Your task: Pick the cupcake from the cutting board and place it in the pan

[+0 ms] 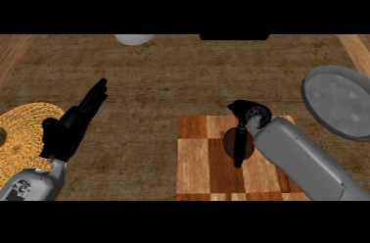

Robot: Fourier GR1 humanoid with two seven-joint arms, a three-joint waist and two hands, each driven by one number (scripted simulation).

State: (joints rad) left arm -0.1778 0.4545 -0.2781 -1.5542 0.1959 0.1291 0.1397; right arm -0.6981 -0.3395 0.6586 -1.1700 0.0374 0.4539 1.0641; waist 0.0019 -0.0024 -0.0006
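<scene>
Slanting in from the lower right, the grey forearm crosses the cutting board point(198, 163) and ends in the right hand point(251, 114), which sits over the board's far half. Its fingers are curled and its thumb lies straight across the cupcake point(230, 140) — the hand is not yet closed round it. The cupcake, a reddish-brown oval, shows only in part, beside the thumb, and it is on the checkered board near its middle. The pan point(339, 105), a round grey dish, lies to the right of the board, past the right forearm, and is cut off by the view's edge. The left hand point(69, 129) rests at the left with straight, relaxed fingers pointing up and holds nothing; it overlaps the rim of a yellow woven mat point(22, 124). At the brown counter's point(180, 80) far edge sits a pale rounded object point(133, 38) — only partly in view.
</scene>
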